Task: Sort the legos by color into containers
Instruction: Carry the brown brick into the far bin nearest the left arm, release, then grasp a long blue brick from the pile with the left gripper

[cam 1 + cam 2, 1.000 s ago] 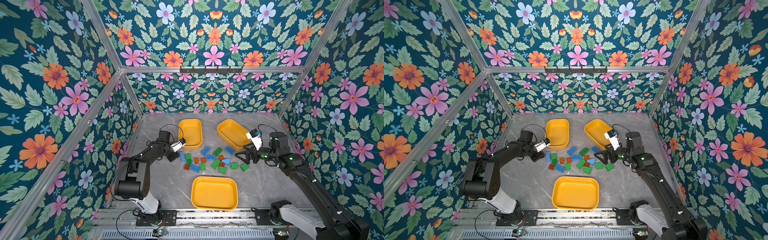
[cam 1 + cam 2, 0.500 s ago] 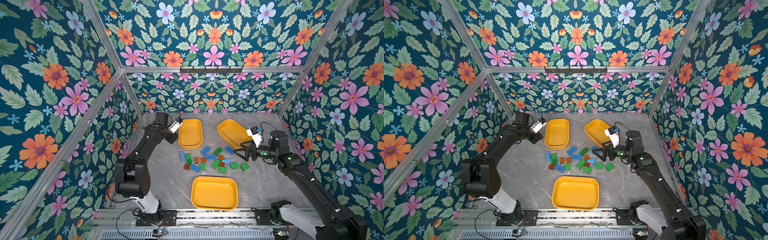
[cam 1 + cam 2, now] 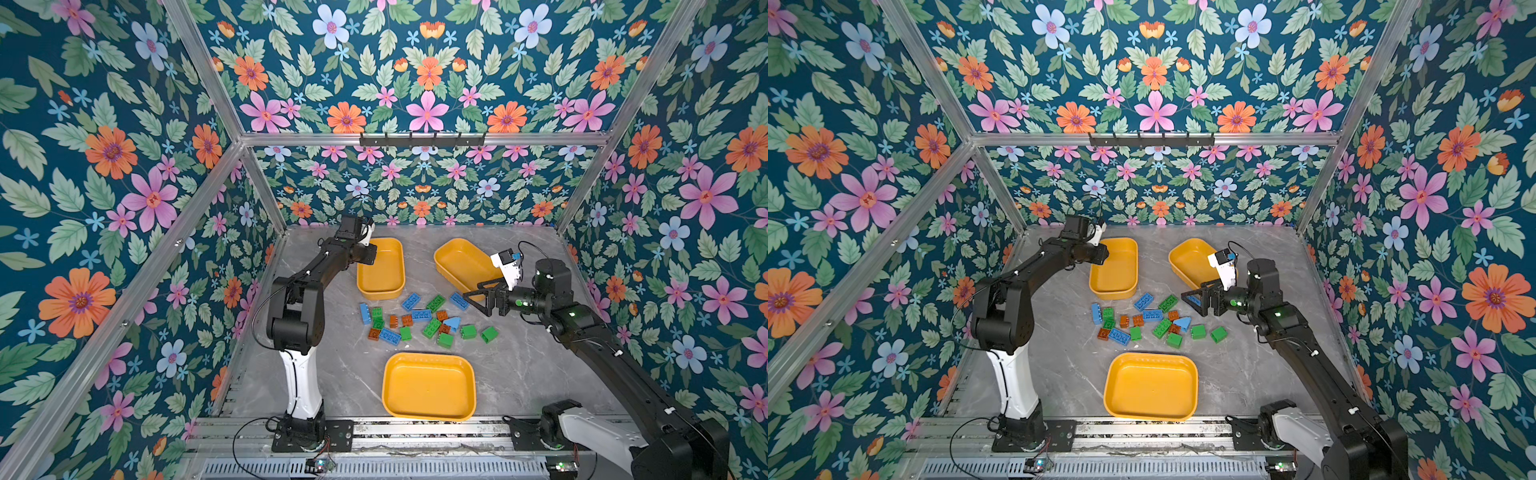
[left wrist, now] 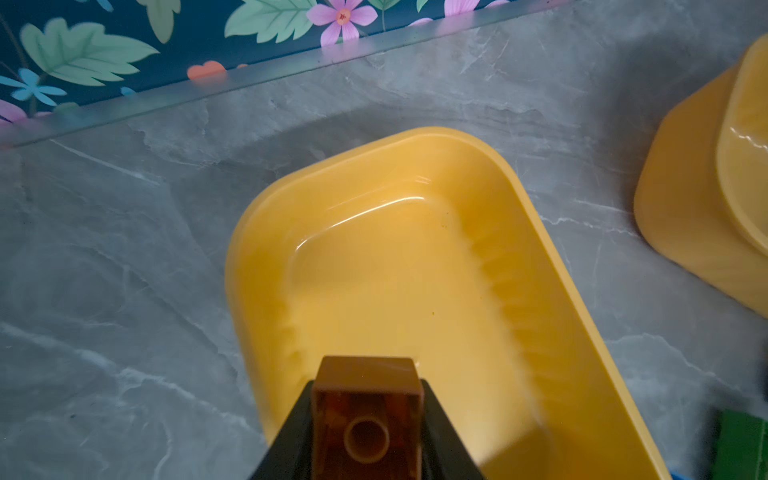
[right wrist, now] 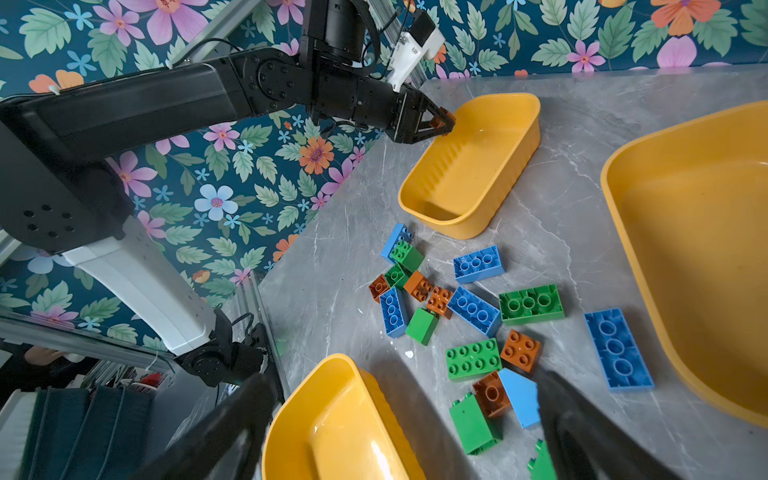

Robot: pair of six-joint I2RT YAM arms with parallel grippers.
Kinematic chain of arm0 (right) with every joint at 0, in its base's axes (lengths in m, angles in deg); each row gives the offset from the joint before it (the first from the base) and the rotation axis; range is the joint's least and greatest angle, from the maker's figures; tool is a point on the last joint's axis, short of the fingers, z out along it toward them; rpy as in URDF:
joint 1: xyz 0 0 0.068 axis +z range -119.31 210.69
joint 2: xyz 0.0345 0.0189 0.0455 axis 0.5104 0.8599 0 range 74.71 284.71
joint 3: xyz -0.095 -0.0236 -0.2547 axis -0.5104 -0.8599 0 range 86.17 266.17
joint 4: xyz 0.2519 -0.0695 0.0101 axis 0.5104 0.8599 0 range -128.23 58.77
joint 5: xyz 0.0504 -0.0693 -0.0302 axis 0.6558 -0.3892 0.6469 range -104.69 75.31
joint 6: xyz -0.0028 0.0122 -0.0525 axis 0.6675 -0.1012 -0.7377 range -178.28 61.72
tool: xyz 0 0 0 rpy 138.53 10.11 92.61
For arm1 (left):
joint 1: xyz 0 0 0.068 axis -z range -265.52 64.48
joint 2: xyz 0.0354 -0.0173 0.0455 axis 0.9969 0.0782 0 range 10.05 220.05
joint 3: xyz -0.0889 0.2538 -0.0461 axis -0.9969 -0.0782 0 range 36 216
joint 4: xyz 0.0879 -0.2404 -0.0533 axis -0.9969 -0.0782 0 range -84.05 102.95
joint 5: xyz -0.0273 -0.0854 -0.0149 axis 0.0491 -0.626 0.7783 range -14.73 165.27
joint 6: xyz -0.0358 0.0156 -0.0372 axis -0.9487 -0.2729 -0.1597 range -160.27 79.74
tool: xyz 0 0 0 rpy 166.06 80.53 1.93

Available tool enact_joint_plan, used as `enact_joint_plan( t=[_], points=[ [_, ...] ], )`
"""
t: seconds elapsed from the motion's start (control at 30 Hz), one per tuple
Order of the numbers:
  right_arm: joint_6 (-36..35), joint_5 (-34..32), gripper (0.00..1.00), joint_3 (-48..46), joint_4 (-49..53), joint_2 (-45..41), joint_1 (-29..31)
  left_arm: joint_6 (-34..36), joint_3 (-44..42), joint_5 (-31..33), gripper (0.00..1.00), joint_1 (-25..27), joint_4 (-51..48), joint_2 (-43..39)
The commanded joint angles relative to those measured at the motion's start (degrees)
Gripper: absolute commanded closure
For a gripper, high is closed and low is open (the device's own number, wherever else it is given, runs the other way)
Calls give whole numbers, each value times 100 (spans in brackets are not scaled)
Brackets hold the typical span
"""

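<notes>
the left gripper (image 4: pixel 368 395) is seen closed down on a small reddish-brown studded plastic brick (image 4: pixel 368 419), which is pinched between the black jaws with its hollow underside turned to the wrist camera; the brick is held over the rim of a shallow yellow-orange rectangular plastic tray (image 3: pixel 384 270), placed at the far left in both top views; the right gripper (image 3: pixel 471 297) is spread wide and nothing is held in it; it is poised over the grey marble table (image 3: pixel 345 374), just beside the edge of a second yellow-orange tray (image 3: pixel 461 259) at the far right, and close to a blue oblong brick (image 5: pixel 619 349); how high it stands above the table cannot be told; the other legos (image 3: pixel 432 327), blue, green and reddish-brown, are scattered loosely on the table between the three trays, some touching, some apart; a light-blue sloped piece (image 3: pixel 452 322) is found among them, touching a reddish-brown brick; a third yellow-orange tray (image 3: pixel 428 386) is set flat at the near side of the table, well apart from both grippers.
</notes>
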Motion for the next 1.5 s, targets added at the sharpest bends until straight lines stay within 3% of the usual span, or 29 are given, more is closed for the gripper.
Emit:
enact_joint_plan(
  t=[0.0, 0.2, 0.33, 0.67, 0.97, 1.2, 1.47],
  points=[
    [65, -124, 1, -8, -91, 18, 11, -595, 194, 418, 66, 9, 243, 234],
    [-2, -173, 1, 9, 88, 22, 13, -766, 296, 708, 35, 27, 61, 207],
    [-41, -158, 1, 10, 152, 38, 13, -963, 246, 973, 27, 50, -473, -107],
    [34, 83, 1, 24, 132, 189, 9, -2201, -1627, 867, 28, 310, -880, -2058],
    [-68, 152, 1, 95, 295, 217, 13, -2819, -3412, 928, 34, 466, -753, -3334],
    [-2, 169, 1, 18, 277, 233, 18, -3173, -4110, 705, 40, 512, -109, -3250],
    [-94, 95, 1, 26, 423, 225, 20, -3232, -4256, 649, 44, 543, 273, -2711]
  ],
)
